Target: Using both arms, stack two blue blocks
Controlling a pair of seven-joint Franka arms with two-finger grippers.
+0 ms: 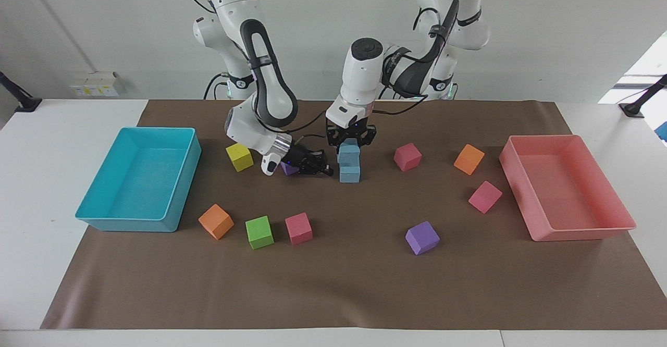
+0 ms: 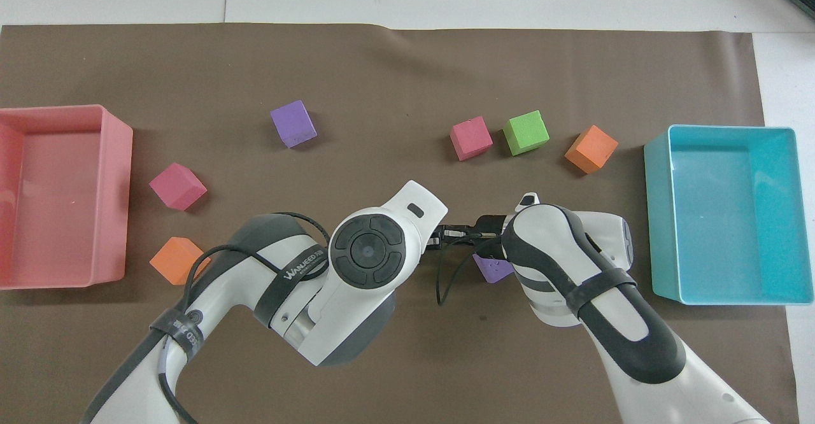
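Now placing step: left gripper [image 1: 349,139] clamps top blue block [image 1: 348,153], resting skewed on bottom blue block [image 1: 349,173], mid-mat. Right gripper [image 1: 319,168] shut, empty, beside stack. Next: square up, release.

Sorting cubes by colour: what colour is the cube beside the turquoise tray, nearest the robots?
Yellow cube, clearest in the facing view.

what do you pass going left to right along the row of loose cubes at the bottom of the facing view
orange cube → green cube → pink cube → purple cube
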